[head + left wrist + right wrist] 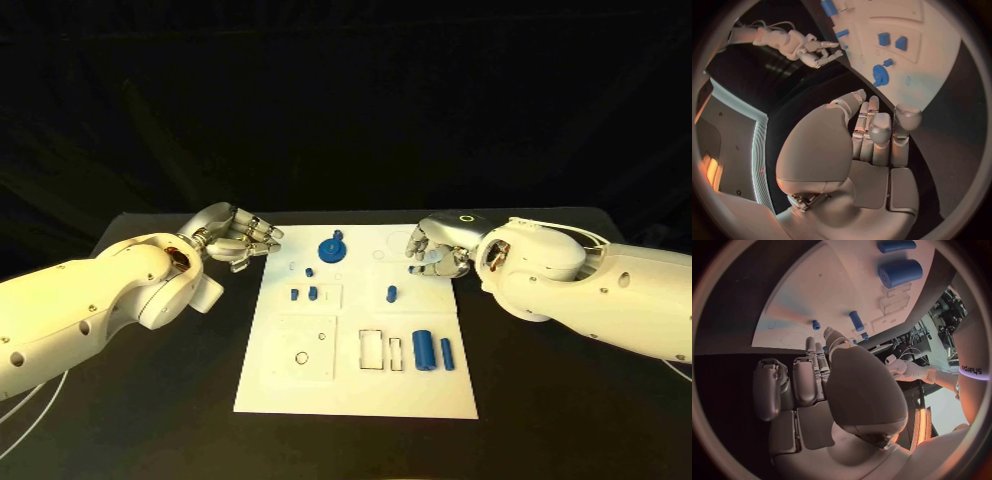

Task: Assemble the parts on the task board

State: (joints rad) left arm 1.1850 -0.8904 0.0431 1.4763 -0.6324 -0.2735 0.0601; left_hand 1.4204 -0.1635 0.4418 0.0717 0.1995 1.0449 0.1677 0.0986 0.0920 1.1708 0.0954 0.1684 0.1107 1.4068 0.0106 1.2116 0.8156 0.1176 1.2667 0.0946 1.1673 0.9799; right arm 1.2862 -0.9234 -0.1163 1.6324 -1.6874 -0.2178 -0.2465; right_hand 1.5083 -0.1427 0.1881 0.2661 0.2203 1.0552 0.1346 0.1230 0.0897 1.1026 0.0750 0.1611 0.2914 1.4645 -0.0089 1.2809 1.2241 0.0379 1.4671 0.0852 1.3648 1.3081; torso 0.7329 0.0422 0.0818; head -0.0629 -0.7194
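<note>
White and flat, the rectangular task board [356, 330] lies in the middle of the black table [577, 420] in the head view, its long axis running from the robot's side toward the far edge. On it, a large blue cylinder [423, 350] lies on its side near the right edge, long axis parallel to the board's long side, with a slimmer blue pin [447, 351] just beside it, pointing the same way. A blue round gear-like part [333, 247] sits near the far edge, a small blue peg [391, 293] lies further in, and two small blue pieces [303, 294] sit left of the middle. The silver left hand [238, 236] hovers off the board's far left corner; the silver right hand [437, 250] is over the far right corner. Both have fingers curled in and hold nothing.

From the left wrist, the left hand [873, 135] shows its fingers folded together over the dark table, empty, the board [929, 75] beyond them (the gear-like part [879, 75] is nearest the fingertips).

From the right wrist, the right hand [811, 380] is likewise curled and empty, its fingertips at the board's [829, 295] edge, the large cylinder [901, 273] far beyond.
</note>
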